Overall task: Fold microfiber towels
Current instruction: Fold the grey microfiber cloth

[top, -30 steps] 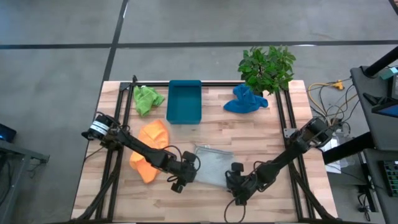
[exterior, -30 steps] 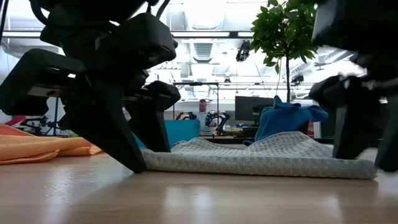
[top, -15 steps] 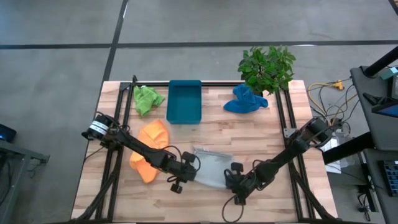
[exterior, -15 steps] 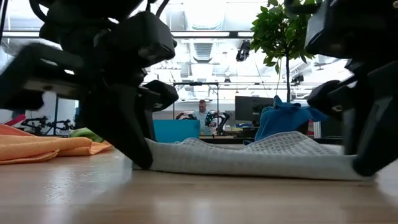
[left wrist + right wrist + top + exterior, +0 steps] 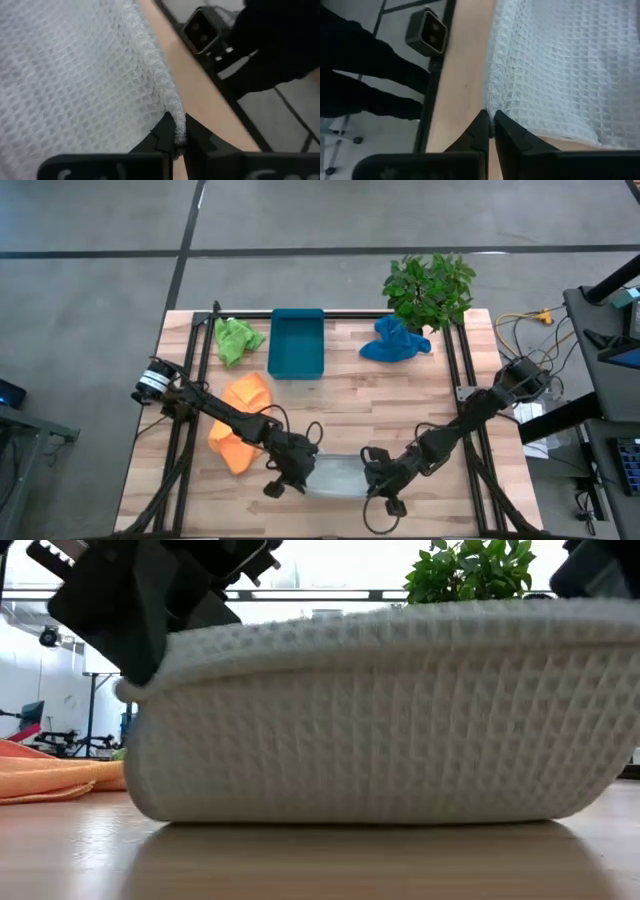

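Grey towel (image 5: 338, 474) between both grippers

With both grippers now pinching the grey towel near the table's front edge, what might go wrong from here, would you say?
1. The left gripper holds only a thin bit of the grey towel at its hem, so it may slip out.
2. The right gripper also grips right at the edge; uneven pulling could skew the fold.
3. The towel hangs close to the table's front edge, so a dropped side might trail off it.

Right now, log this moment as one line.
left end effector: shut on grey towel | right end effector: shut on grey towel | towel edge lifted
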`<action>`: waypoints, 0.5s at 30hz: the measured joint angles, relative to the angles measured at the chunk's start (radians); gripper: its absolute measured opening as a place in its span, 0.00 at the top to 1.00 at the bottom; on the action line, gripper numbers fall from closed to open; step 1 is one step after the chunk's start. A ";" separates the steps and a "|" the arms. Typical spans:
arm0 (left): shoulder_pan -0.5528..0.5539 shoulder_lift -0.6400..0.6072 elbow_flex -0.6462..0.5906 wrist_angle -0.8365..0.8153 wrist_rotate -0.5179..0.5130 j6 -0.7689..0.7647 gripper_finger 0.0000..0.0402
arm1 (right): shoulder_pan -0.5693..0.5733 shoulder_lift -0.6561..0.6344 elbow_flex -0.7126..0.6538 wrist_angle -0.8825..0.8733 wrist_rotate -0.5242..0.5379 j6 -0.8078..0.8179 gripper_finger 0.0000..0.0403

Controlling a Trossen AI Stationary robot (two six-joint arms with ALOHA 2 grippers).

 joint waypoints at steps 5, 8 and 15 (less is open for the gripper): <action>0.009 -0.026 -0.010 -0.019 -0.068 0.000 1.00 | -0.044 -0.001 -0.001 -0.039 -0.009 0.028 0.97; 0.011 -0.060 -0.026 -0.024 -0.122 0.002 1.00 | -0.066 -0.002 -0.001 -0.070 -0.008 0.033 0.97; 0.016 -0.138 -0.042 -0.113 -0.220 0.027 1.00 | -0.100 -0.006 -0.001 -0.086 0.002 0.033 0.97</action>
